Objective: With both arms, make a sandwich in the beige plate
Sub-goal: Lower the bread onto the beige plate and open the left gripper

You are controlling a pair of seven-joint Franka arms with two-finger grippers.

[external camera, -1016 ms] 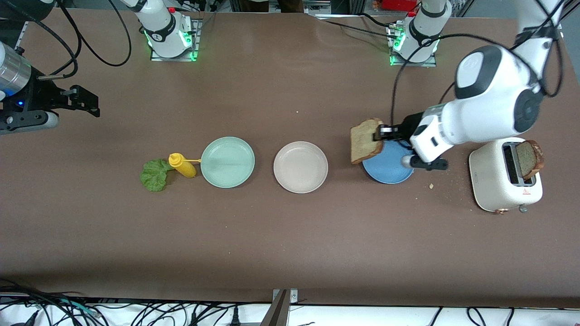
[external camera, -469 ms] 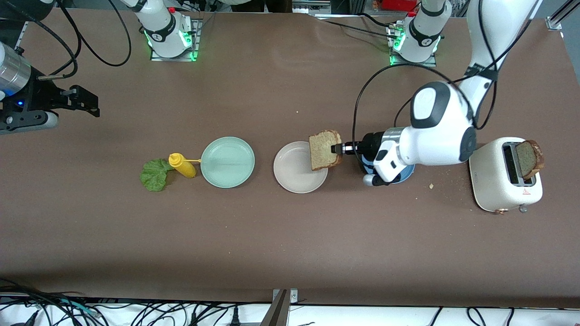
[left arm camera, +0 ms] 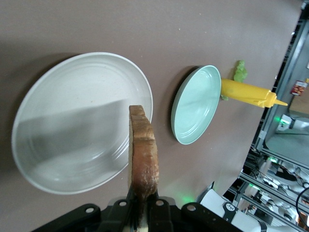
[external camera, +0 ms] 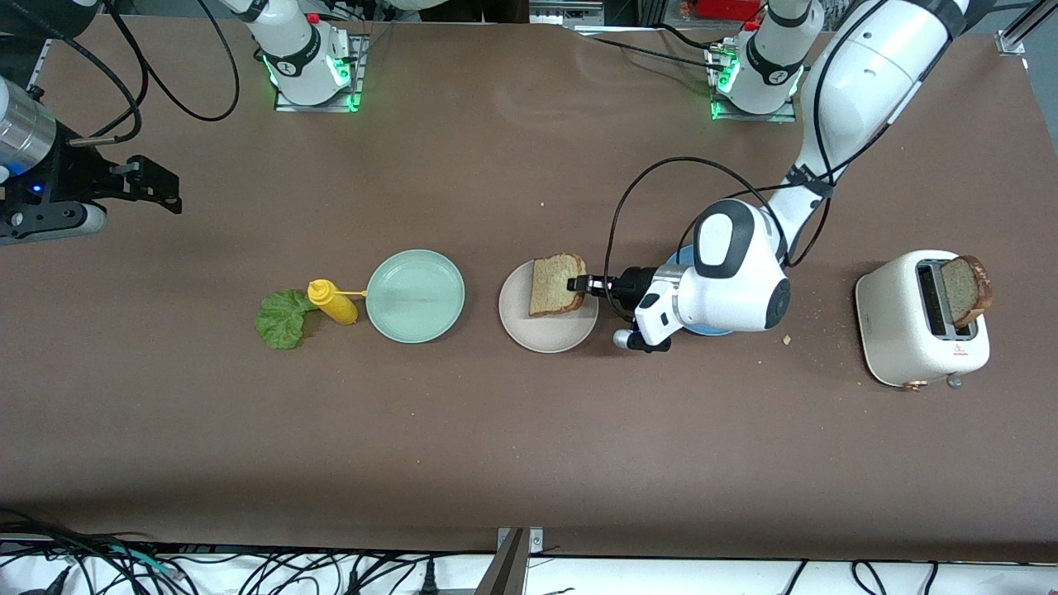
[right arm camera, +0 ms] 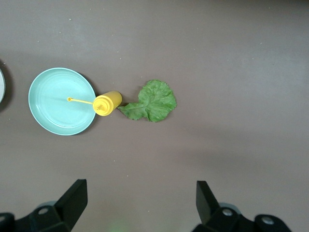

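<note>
My left gripper (external camera: 580, 285) is shut on the edge of a light-brown bread slice (external camera: 555, 284), which hangs tilted just over the beige plate (external camera: 545, 332). In the left wrist view the bread slice (left arm camera: 143, 154) shows edge-on, clamped in the left gripper (left arm camera: 143, 205), with the bare beige plate (left arm camera: 67, 145) below it. A second slice (external camera: 967, 289) sticks up from the white toaster (external camera: 917, 330). The lettuce leaf (external camera: 281, 319) lies toward the right arm's end of the table. My right gripper (external camera: 157, 188) waits open, high over that end; in its wrist view the right gripper (right arm camera: 142, 193) holds nothing and the lettuce leaf (right arm camera: 152, 101) lies below.
A yellow squeeze bottle (external camera: 332, 302) lies between the lettuce and a mint-green plate (external camera: 415, 295), its nozzle over the plate's rim. A blue plate (external camera: 702, 330) is mostly hidden under the left arm. Crumbs lie by the toaster.
The left arm has carried the bread slice from over the blue plate to over the beige plate and lowered it. The right arm has not moved.
</note>
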